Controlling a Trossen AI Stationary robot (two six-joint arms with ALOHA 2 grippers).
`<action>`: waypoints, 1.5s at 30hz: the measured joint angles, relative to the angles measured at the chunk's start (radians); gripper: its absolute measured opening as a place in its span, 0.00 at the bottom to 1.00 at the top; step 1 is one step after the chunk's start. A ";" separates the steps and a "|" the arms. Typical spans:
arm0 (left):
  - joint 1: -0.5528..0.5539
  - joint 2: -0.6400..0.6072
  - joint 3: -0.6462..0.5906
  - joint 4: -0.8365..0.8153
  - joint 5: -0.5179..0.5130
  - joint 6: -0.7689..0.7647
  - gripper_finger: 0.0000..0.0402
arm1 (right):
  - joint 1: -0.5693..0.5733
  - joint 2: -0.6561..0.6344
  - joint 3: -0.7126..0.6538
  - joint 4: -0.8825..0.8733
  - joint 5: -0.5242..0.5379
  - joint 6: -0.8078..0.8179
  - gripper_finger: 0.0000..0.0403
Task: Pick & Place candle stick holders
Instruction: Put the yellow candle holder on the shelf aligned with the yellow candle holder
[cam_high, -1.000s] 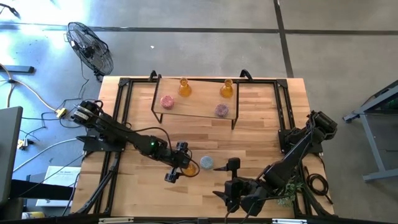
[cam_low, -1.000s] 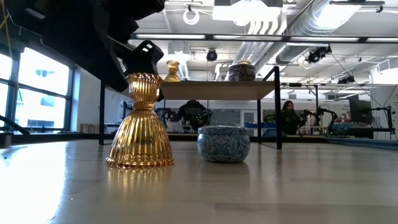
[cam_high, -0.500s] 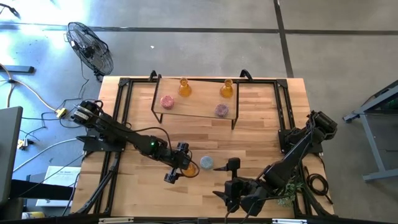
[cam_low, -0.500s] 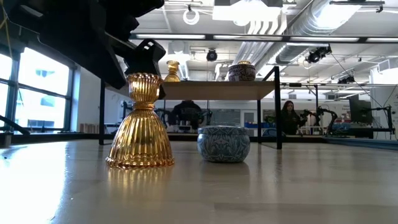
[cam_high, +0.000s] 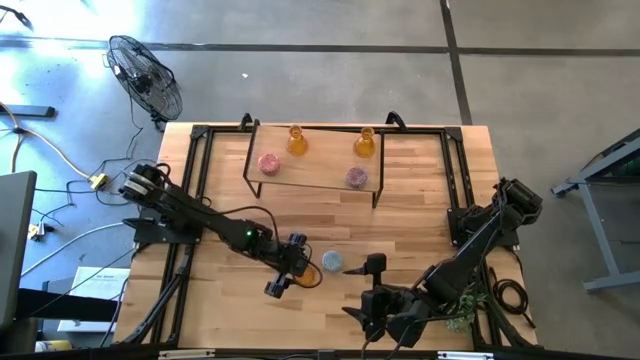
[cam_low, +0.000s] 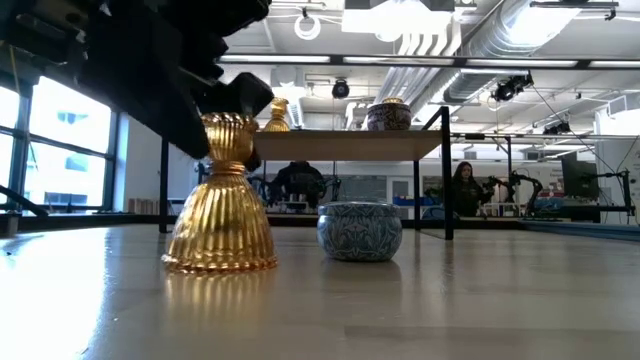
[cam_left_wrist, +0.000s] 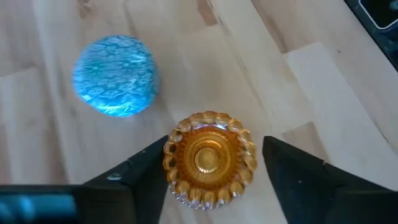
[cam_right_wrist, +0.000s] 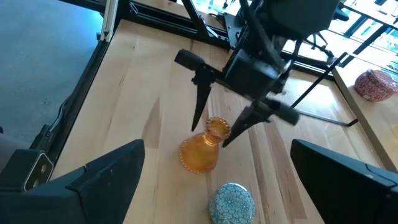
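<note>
Four holders stand on the raised shelf at the table's far edge; near the front, the left gripper, fingers apart around the amber holder, seemingly not yet clamped, beside the blue holder; right gripper open, waiting.

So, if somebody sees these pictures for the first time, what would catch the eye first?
Probably the amber ribbed candle holder on the table's front half, with the left gripper straddling its neck. Beside it sits the light blue round holder. Behind, a raised shelf carries four more holders.
</note>
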 joint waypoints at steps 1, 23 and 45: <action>0.001 0.009 0.000 0.007 0.014 0.000 0.56 | 0.000 0.000 0.000 0.000 0.000 -0.001 0.99; 0.039 0.029 0.007 0.049 0.105 0.057 0.36 | 0.000 0.000 0.000 -0.023 0.004 0.009 0.99; 0.091 -0.238 0.298 -0.290 -0.051 0.182 0.36 | 0.002 0.000 0.000 -0.010 0.030 0.000 0.99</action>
